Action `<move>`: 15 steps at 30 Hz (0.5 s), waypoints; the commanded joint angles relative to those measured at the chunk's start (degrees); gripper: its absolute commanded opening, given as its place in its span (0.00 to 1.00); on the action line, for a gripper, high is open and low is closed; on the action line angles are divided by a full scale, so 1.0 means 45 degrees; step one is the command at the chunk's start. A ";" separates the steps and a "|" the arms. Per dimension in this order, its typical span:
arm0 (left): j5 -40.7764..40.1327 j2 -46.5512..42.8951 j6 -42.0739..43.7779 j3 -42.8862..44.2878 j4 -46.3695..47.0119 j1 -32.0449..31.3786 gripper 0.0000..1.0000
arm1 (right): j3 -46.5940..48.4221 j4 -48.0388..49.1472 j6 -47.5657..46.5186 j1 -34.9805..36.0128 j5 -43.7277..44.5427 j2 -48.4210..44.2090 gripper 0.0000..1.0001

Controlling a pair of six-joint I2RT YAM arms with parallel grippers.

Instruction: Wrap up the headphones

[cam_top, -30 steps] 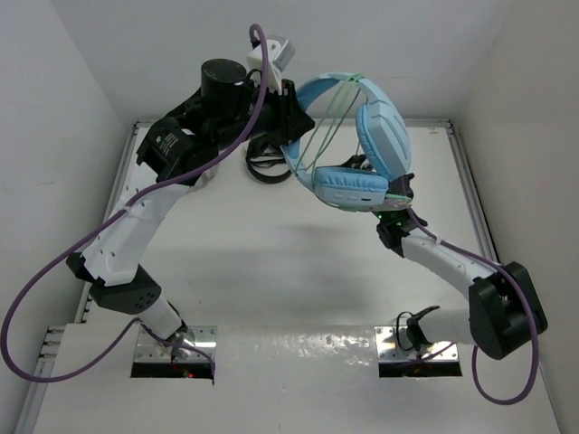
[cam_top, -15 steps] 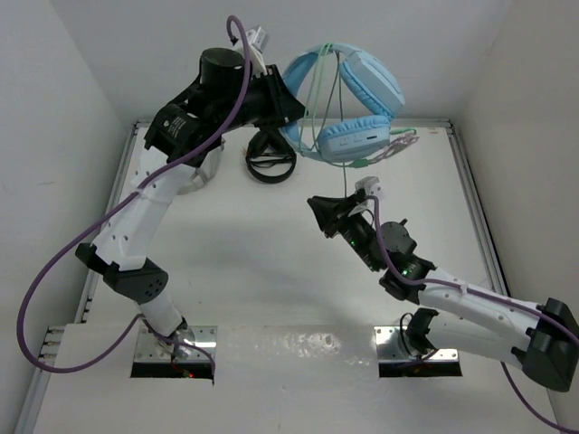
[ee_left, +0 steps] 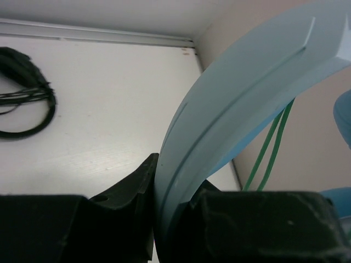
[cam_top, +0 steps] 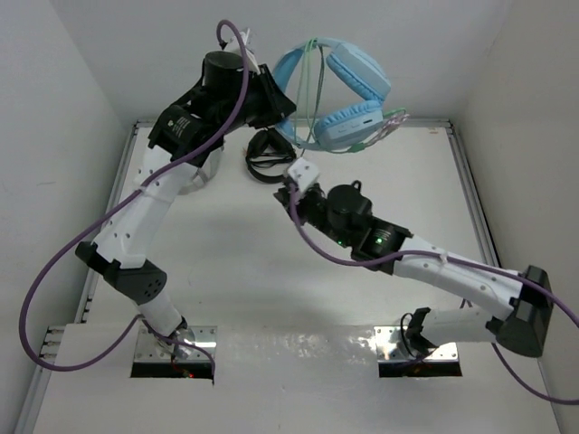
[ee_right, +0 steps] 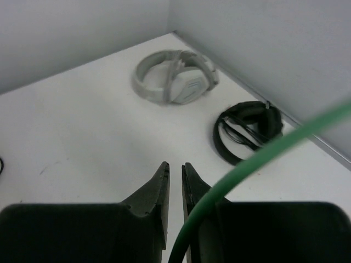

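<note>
The light blue headphones (cam_top: 357, 81) hang high above the back of the table. My left gripper (cam_top: 276, 99) is shut on their headband (ee_left: 247, 93), which passes between its jaws (ee_left: 173, 181). The thin green cable (cam_top: 312, 90) runs in loops over the headband and cups, and two strands show in the left wrist view (ee_left: 269, 148). My right gripper (cam_top: 291, 183) sits below and left of the headphones, above the table. Its jaws (ee_right: 175, 167) are almost closed, and the cable (ee_right: 263, 159) comes out from between them near their base and rises to the right.
Black headphones (cam_top: 270, 155) lie coiled at the back of the table, also seen from the right wrist (ee_right: 247, 129) and the left wrist (ee_left: 22, 93). Grey-white headphones (ee_right: 175, 82) lie at the back left, mostly behind my left arm (cam_top: 204, 167). Walls stand on three sides.
My left gripper has lowered and turned the headphones further back. My right gripper has come away from the ear cup, risen and swung left across the table under the headphones.
</note>
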 commanded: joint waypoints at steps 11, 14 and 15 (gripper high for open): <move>-0.6409 -0.2815 0.9977 -0.7727 0.6433 -0.0257 0.00 | 0.4946 -0.6555 -0.0419 0.0899 -0.0022 0.2226 0.00; -0.5609 -0.3733 1.1665 -1.0183 0.7159 -0.0296 0.00 | 0.6042 -0.8204 -0.0242 0.0879 0.0350 0.3166 0.00; -0.5124 -0.3931 1.1903 -1.0697 0.7259 -0.0296 0.00 | 0.6295 -0.8420 -0.0183 0.0860 0.0389 0.3730 0.00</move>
